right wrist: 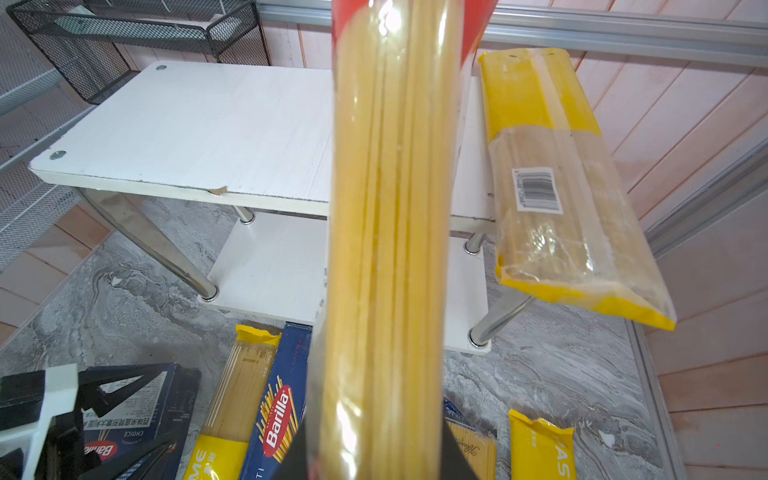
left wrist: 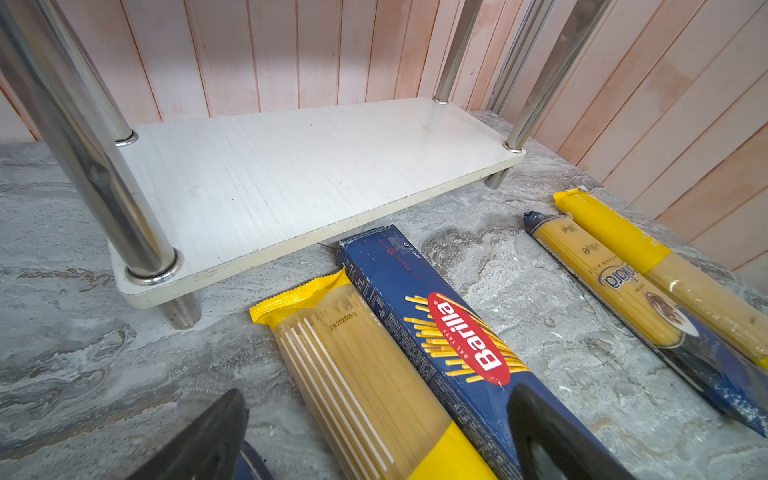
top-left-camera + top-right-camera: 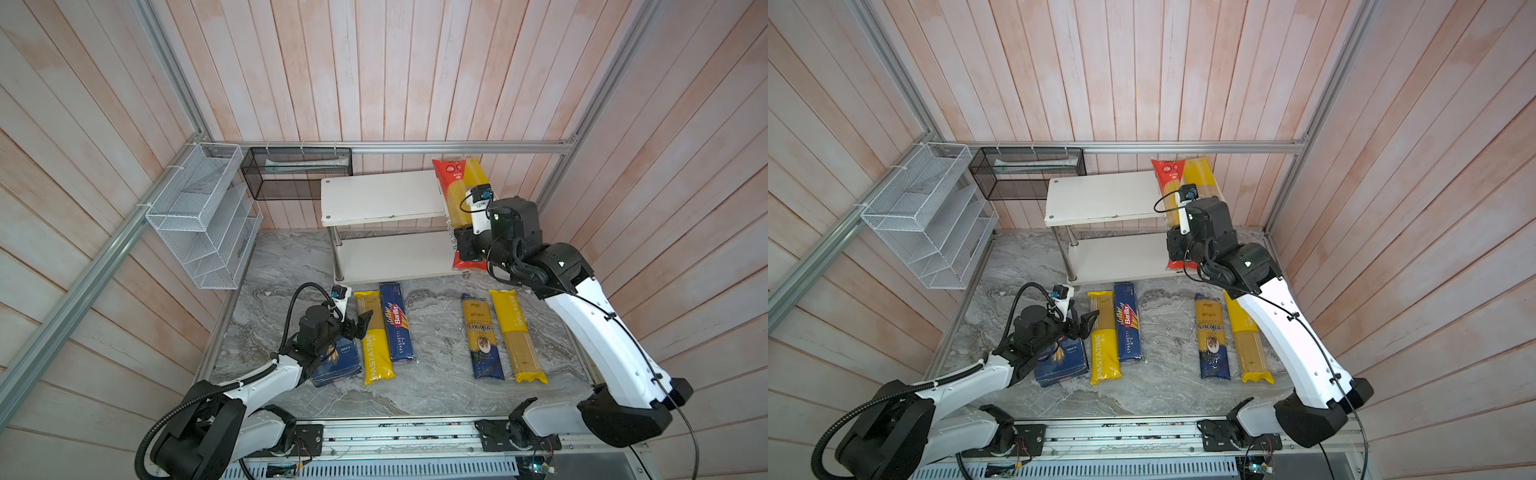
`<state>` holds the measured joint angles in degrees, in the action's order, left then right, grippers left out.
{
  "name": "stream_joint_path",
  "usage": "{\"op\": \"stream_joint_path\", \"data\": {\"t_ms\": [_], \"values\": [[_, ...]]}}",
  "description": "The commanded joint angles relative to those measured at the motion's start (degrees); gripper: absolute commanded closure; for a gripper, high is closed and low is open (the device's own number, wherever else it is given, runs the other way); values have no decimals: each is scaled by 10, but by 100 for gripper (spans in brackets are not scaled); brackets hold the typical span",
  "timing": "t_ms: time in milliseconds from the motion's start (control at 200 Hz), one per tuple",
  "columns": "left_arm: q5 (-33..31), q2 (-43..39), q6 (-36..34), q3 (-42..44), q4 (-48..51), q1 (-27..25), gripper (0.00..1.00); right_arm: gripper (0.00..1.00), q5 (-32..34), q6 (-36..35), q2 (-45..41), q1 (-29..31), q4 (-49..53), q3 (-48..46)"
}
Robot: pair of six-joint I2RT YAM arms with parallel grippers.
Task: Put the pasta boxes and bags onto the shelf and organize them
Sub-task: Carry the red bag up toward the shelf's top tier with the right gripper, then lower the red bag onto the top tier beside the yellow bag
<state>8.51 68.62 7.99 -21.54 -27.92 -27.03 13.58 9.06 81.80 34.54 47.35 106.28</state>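
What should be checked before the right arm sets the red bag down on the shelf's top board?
1. Right gripper shut on red-and-clear bag: ok.
2. Bare room on top board beside yellow bag: ok.
3. Yellow bag fully on the board: not ok, one end overhangs the edge.
4. Left gripper clear of that board: ok, open, low by the wide Barilla box.
5. Held bag's clearance above the board: cannot tell.
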Motion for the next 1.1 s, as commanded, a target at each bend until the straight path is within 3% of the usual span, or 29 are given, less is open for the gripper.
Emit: {"op": "stream_joint_path", "data": {"t_ms": [0, 455, 670, 1090], "values": [[-4, -9, -1, 8, -13, -2, 0, 99, -11, -20, 23, -13, -47, 86], [-7, -21, 3, 13, -15, -2, 0, 99, -53, -42, 206, -61, 14, 315], [-5, -32, 4, 22, -24, -2, 1, 99, -100, -34, 252, -97, 24, 361], [-18, -33, -2, 19, -15, -2, 0, 100, -71, -43, 322, -107, 10, 400]]}}
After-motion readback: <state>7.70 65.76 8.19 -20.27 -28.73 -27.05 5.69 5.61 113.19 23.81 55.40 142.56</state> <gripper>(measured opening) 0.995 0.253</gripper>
